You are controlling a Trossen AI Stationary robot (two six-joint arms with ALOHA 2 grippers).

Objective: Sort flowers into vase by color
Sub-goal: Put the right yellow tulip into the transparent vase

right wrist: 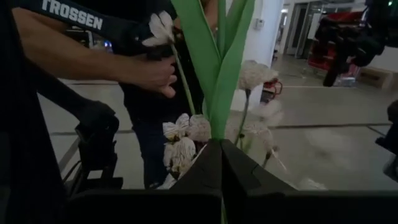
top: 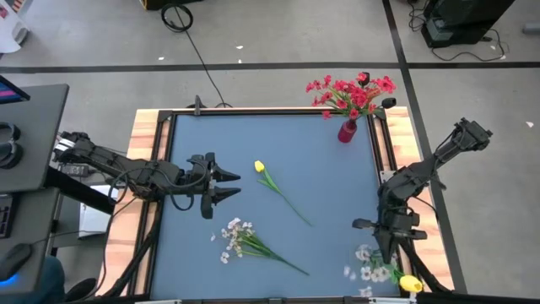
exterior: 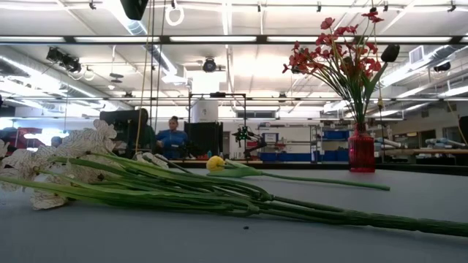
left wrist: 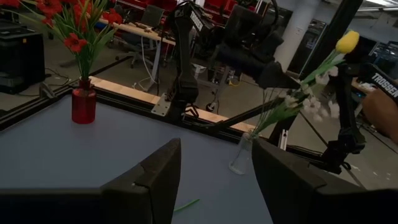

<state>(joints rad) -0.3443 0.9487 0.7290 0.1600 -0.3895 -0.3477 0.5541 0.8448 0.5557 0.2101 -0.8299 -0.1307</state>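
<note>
High view: on the bench (top: 270, 135), the right tool (top: 386, 251) is seen clamped on a yellow tulip (top: 410, 284) at the clear vase (left wrist: 241, 155), best lowered stem-straight, while the left tool (top: 226, 185) is held apart near the loose tulip (top: 260, 167).

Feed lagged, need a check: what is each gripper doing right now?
Left gripper: open, empty, over the blue table.
Right gripper: shut on the green stem of the yellow tulip at the clear glass vase.
</note>
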